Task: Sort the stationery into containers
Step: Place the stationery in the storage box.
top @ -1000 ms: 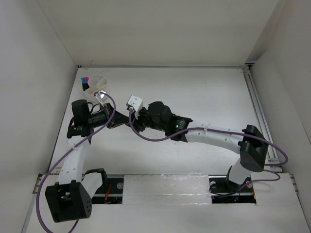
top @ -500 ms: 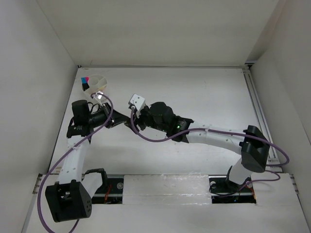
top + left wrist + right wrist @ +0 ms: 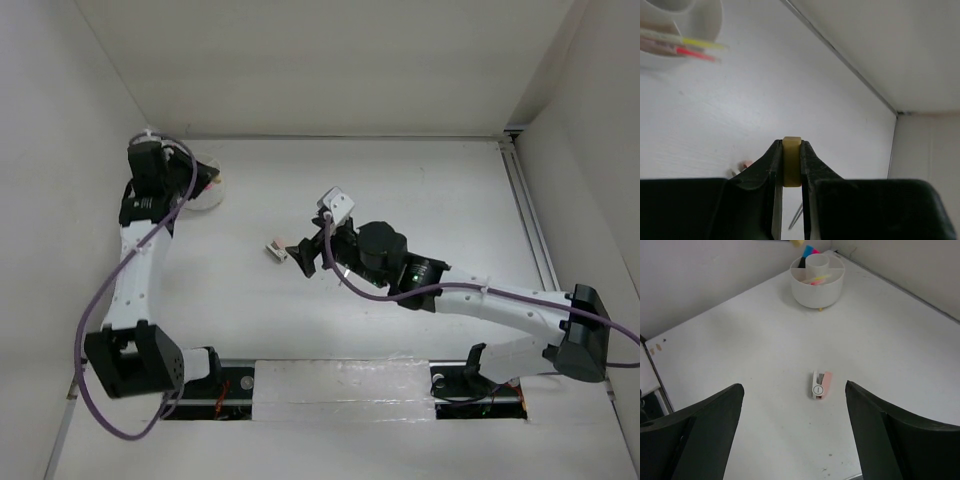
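My left gripper [image 3: 791,145] is shut on the tan eraser [image 3: 791,161] and holds it in the air by the round white cup [image 3: 675,30]. In the top view the left gripper [image 3: 203,178] is at the far left over the cup [image 3: 208,197]. The cup [image 3: 817,282] holds the blue-capped and pink-capped markers [image 3: 809,251], the pink pen and the pale-yellow stick [image 3: 700,45]. My right gripper [image 3: 794,386] is open and empty, well above the table, and the small white-pink piece [image 3: 820,384] lies flat just beyond it. That piece [image 3: 278,250] lies left of the right gripper [image 3: 303,257]. The scissors are partly in view.
White walls close the table at the back and on both sides. The cup stands close to the back left corner. A metal rail [image 3: 528,220] runs along the right edge of the table.
The left arm has swung from the middle of the table up and left to the cup, carrying the eraser. The right gripper has drawn back to the right, uncovering the white-pink piece.
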{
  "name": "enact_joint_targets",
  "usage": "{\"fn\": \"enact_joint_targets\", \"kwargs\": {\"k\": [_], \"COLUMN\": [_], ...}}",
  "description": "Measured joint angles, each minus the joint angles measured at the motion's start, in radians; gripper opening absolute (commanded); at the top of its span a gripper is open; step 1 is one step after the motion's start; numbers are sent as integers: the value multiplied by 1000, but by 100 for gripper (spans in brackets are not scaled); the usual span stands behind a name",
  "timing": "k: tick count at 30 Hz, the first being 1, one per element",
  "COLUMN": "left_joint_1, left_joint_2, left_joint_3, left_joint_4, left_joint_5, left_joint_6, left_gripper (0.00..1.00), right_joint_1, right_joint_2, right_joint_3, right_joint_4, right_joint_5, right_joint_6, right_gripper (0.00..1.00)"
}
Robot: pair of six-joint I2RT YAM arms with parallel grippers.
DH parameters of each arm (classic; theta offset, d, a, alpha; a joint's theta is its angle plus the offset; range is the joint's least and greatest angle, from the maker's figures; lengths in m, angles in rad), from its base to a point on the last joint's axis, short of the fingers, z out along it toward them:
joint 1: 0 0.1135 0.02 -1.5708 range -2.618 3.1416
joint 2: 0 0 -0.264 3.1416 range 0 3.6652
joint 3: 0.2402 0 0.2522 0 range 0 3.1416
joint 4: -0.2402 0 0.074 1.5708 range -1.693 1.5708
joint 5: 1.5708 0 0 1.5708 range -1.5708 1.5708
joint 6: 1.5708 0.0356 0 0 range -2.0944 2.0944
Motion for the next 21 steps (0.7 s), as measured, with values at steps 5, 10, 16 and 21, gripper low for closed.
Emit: {"fn": "enact_joint_targets", "kwargs": {"k": [5, 10, 16, 21], "left_joint_1": [-3, -40, -68, -59], "left_joint_2": [241, 555, 793, 871], "left_joint_3": [238, 601, 895, 978], "left_joint_4": [13, -108, -250, -338], "left_joint_5": [-165, -349, -492, -552], "left_joint_6": [-84, -153, -243, -304], "left_gripper": [0, 0, 0, 0], "right_joint_1": [38, 70, 101, 124], "right_joint_2": [-32, -39, -39, -31], "right_joint_3": [-36, -82, -99, -99], "right_joint_4": [-19, -35, -58, -58], "right_joint_5": [83, 116, 128, 129], "right_joint_6": [84, 137, 182, 208], "right_gripper": [88, 88, 88, 88]}}
